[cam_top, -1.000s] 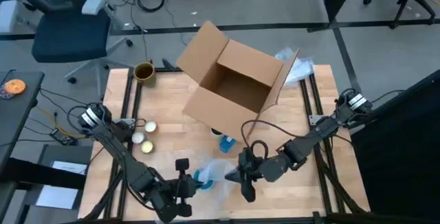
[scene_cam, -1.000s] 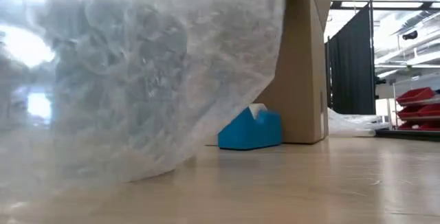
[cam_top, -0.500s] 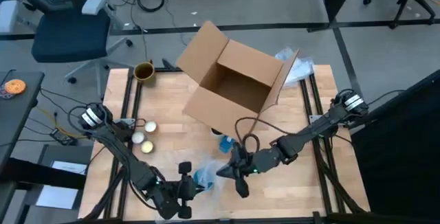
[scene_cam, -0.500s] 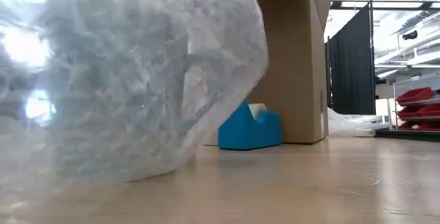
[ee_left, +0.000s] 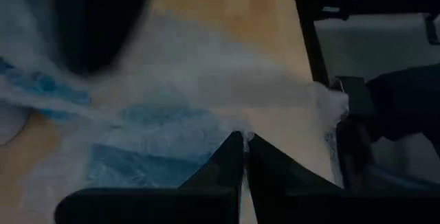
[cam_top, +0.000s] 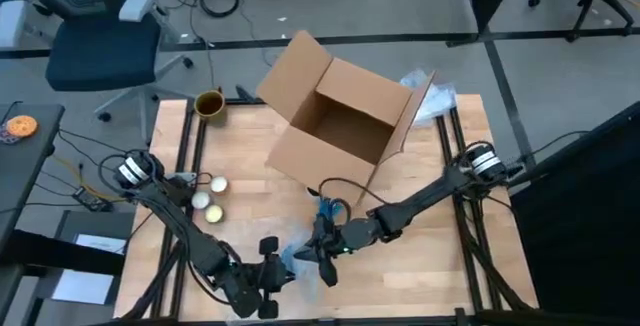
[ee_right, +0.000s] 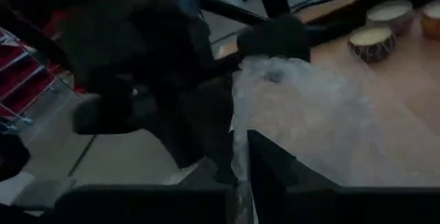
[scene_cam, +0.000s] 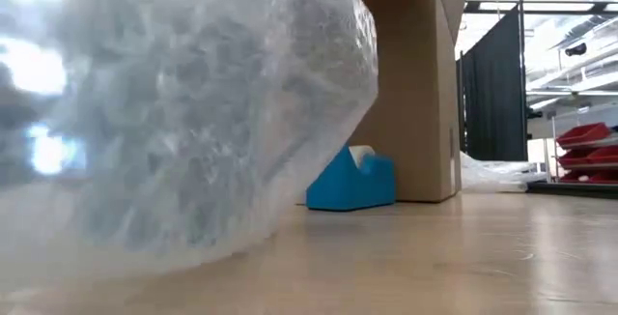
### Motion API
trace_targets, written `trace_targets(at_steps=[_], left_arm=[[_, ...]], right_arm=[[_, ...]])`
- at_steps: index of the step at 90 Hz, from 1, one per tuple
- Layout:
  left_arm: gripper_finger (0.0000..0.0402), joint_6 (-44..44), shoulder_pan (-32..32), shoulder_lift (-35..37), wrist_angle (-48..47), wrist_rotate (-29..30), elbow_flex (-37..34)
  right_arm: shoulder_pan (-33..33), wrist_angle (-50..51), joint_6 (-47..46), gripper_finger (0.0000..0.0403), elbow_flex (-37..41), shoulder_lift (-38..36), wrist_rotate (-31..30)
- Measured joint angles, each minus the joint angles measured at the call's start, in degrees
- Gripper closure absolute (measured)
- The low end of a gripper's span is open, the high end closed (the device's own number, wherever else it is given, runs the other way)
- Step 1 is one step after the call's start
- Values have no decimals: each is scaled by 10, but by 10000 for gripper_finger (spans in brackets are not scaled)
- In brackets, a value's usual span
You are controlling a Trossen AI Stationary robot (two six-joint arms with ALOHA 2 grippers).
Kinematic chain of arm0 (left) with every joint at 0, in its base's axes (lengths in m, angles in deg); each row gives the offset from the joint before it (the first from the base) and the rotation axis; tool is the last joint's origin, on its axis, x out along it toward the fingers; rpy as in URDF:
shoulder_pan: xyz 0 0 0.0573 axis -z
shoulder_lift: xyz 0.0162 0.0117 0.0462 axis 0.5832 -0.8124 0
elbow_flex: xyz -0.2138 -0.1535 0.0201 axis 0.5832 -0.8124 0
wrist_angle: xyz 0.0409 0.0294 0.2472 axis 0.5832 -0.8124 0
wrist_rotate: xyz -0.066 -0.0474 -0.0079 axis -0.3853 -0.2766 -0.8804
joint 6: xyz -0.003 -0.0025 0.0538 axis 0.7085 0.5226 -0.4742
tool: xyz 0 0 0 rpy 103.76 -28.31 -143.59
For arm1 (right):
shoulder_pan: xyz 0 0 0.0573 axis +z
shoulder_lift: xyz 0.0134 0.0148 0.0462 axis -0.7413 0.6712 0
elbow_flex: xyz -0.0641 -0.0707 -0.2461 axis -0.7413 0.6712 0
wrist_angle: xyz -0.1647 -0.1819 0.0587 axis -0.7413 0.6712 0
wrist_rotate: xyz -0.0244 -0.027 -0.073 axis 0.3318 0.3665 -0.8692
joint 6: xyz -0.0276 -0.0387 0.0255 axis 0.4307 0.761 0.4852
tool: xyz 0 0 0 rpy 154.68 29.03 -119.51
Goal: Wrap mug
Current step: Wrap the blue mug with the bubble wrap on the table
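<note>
We see the left gripper (cam_top: 268, 276) and the right gripper (cam_top: 322, 254), each with jaws pinched together on the bubble wrap (cam_top: 298, 258) near the table's (cam_top: 430, 181) front edge. The blue mug (ee_left: 137, 162) lies inside the wrap. The cardboard box (cam_top: 345, 121) behind stands open and empty.

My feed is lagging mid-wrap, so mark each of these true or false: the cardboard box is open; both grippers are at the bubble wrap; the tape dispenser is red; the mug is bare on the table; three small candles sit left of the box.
1. The cardboard box is open: true.
2. The left gripper and right gripper are both at the bubble wrap: true.
3. The tape dispenser is red: false, it is blue.
4. The mug is bare on the table: false, bubble wrap covers it.
5. Three small candles sit left of the box: true.
</note>
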Motion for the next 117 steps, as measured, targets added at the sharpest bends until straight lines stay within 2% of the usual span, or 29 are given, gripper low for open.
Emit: trace_targets(at_steps=[18,37,50,64,74,84,90,95,104,117], left_arm=[[370,-1,-8,0,2,-7,0],[301,-21,-8,1,-17,-40,21],[265,-33,-6,7,-99,-105,71],[260,2,19,8,-196,-150,125],[260,74,52,9,-274,-138,133],[259,176,89,9,-323,-38,98],[259,224,99,8,-314,22,57],[259,250,95,7,-291,37,19],[259,250,69,6,-181,29,-50],[259,159,26,-5,35,-22,-123]], right_arm=[[-2,9,3,403,0,10,-8],[-2,5,9,403,0,9,-11],[-2,10,20,403,0,9,-11],[-2,23,20,403,0,9,-12],[-1,31,21,403,0,9,-12],[3,32,36,403,0,9,-13],[4,32,42,403,0,9,-14],[5,31,46,403,0,9,-16],[6,32,51,403,0,9,-16],[7,66,81,403,-9,9,-15]])
